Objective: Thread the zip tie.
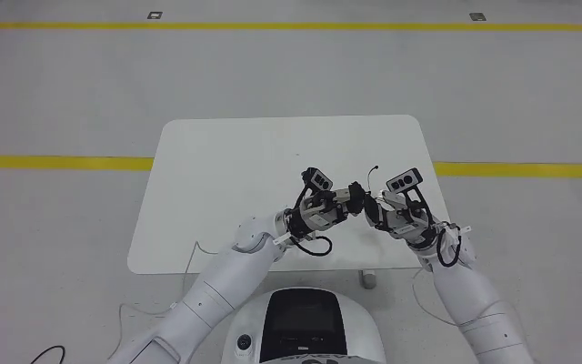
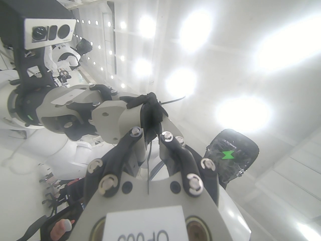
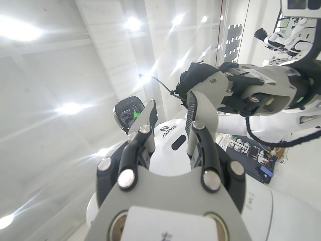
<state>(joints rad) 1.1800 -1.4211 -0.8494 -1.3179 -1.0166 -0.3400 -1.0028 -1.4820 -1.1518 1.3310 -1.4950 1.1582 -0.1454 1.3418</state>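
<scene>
A thin black zip tie (image 3: 165,88) is pinched in my left gripper (image 2: 151,116), which is shut on it between black padded fingertips. Its tail (image 2: 173,100) sticks out past the tips, and the rest of the strap (image 2: 149,161) runs back between the fingers. In the top view both grippers meet above the table's front right part, with the zip tie (image 1: 372,172) curling up beyond them. My right gripper (image 3: 170,111) is open. One of its fingers (image 3: 193,111) sits right beside the left gripper's padded tips, just short of the tie's head.
The white table (image 1: 227,182) lies below the arms, its top bare. Its front edge runs under the wrists and its right edge is close to the right arm. Grey floor with yellow lines (image 1: 73,163) surrounds it.
</scene>
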